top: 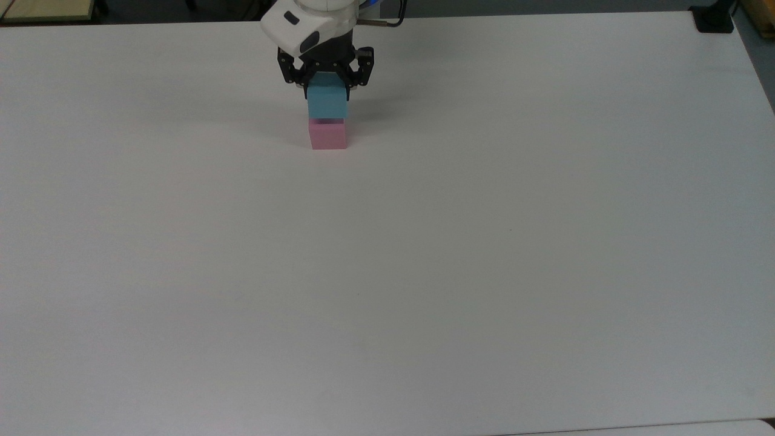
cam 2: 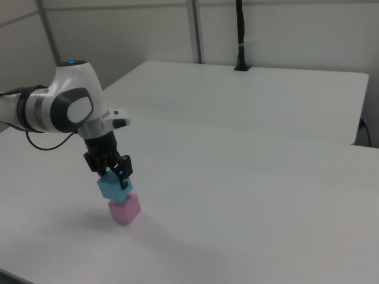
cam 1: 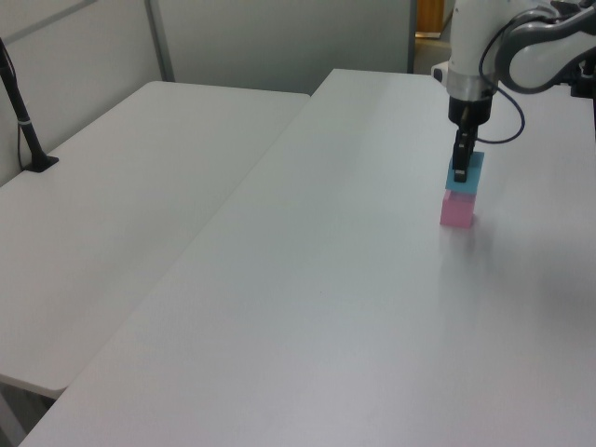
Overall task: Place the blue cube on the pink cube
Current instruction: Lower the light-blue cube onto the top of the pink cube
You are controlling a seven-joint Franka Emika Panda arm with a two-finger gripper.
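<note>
The pink cube (top: 328,135) (cam 1: 457,211) (cam 2: 125,210) stands on the white table (top: 424,242). Directly above it is the blue cube (top: 327,102) (cam 1: 468,173) (cam 2: 112,186), held between the black fingers of my gripper (top: 327,91) (cam 1: 463,168) (cam 2: 114,177), which is shut on it. In the right view the blue cube sits just over the pink one's top, tilted a little; I cannot tell whether the two touch. The white arm reaches down from the far edge in the top view.
A black post base (top: 714,21) stands at the far right corner in the top view. A second white table (cam 1: 121,205) adjoins on the left view's left, with a black pole (cam 1: 23,121) mounted on it.
</note>
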